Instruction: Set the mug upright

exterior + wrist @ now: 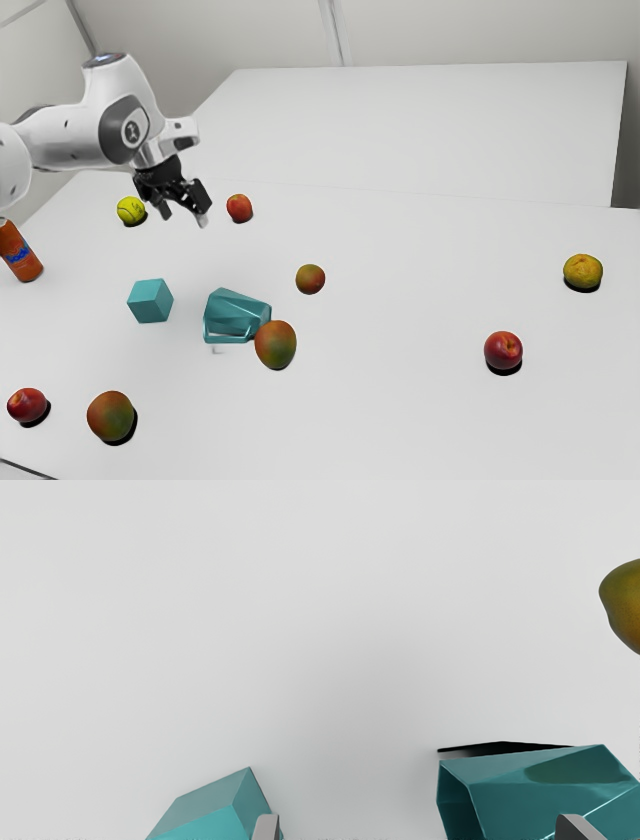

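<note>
High over the table, near the exterior view's upper left, my gripper (pixel 186 208) stands open and holds nothing. The teal faceted mug (pixel 236 316) lies on its side on the table, just behind a mango, with its mouth toward the teal cube's side. In the wrist view the mug (pixel 530 790) lies below and partly behind one fingertip of the gripper (pixel 419 827), its hollow opening facing the teal cube. No handle can be made out clearly.
Near the mug are a teal cube (pixel 150 301), a mango (pixel 275 344) and a smaller mango (pixel 310 279). A tennis ball (pixel 131 210) and a peach (pixel 239 208) lie near the gripper. An orange can (pixel 18 252) stands at the exterior view's left.
</note>
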Tool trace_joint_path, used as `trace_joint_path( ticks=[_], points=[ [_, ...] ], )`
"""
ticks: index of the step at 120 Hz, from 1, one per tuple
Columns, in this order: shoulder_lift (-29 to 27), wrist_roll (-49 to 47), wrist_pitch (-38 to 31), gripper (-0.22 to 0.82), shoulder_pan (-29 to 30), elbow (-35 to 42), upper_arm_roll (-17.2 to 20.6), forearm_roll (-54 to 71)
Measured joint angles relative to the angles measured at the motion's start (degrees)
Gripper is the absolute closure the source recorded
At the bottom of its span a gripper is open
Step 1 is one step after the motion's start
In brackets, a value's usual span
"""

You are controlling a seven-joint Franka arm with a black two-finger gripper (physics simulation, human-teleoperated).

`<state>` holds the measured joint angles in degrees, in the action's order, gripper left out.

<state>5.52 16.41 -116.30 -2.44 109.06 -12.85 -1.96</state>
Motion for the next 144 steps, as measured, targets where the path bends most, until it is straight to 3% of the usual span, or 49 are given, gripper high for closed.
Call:
trace_joint_path(
  ticks=[17, 41, 144],
  points=[
    [-3.06, 0.24, -1.36, 0.00, -0.07, 5.48, -0.82, -2.60],
    [-1.03, 1.21, 1.01, 0.00, -0.53, 9.96, -3.54, -14.05],
    [9.59, 12.80, 8.14, 0.00, 5.81, 11.16, -4.46, -45.82]
  ],
)
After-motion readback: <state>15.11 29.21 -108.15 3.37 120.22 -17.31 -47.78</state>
